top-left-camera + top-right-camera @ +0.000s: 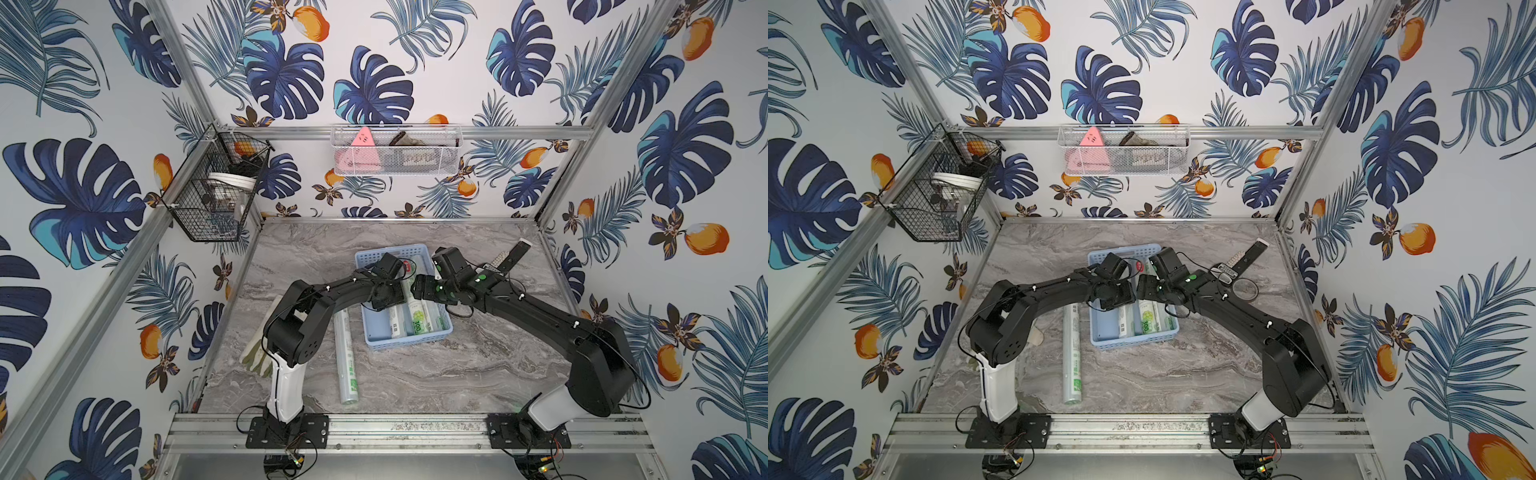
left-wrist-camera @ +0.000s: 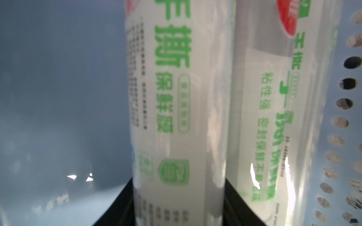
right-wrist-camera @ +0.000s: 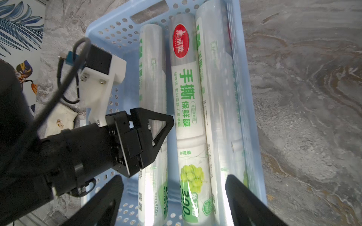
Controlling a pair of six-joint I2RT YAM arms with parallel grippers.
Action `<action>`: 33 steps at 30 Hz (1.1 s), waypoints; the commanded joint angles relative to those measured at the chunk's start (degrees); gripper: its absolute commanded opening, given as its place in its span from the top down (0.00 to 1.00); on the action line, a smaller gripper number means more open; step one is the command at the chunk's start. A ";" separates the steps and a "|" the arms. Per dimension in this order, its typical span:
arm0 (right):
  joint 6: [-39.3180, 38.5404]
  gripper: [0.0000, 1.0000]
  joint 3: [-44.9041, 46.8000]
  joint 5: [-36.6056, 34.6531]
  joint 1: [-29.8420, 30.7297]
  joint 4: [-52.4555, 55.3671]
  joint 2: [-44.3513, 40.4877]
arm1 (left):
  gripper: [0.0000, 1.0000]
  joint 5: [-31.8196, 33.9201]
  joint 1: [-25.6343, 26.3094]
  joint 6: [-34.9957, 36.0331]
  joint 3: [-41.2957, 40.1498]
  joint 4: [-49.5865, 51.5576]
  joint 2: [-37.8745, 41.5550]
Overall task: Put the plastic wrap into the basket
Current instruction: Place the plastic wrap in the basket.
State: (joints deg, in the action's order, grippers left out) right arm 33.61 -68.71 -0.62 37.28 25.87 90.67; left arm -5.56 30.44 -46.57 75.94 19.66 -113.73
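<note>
Left gripper (image 3: 154, 135) clenches a slim green-printed plastic wrap roll (image 3: 151, 78) inside the perforated light-blue basket (image 1: 409, 338), right gripper (image 3: 174, 197) gapes empty; next, probably, release and fetch the table roll (image 1: 346, 357) at the basket's seven o'clock.

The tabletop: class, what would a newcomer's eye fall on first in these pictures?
Two black arms meet over a light-blue basket mid-table holding three rolls of plastic wrap, the left hand gripping one. A fourth roll lies on the marble table beside the basket, all framed by loud leaf-and-fruit wallpaper.
</note>
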 commanded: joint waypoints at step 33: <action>1.09 0.14 0.02 0.31 -0.10 -0.28 4.34 | 0.33 -1.21 -0.11 -1.77 -0.97 -3.76 1.40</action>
State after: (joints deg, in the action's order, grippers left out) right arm 34.74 -68.71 -0.12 37.10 25.82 95.42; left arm -6.11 30.33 -48.07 74.61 17.41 -112.77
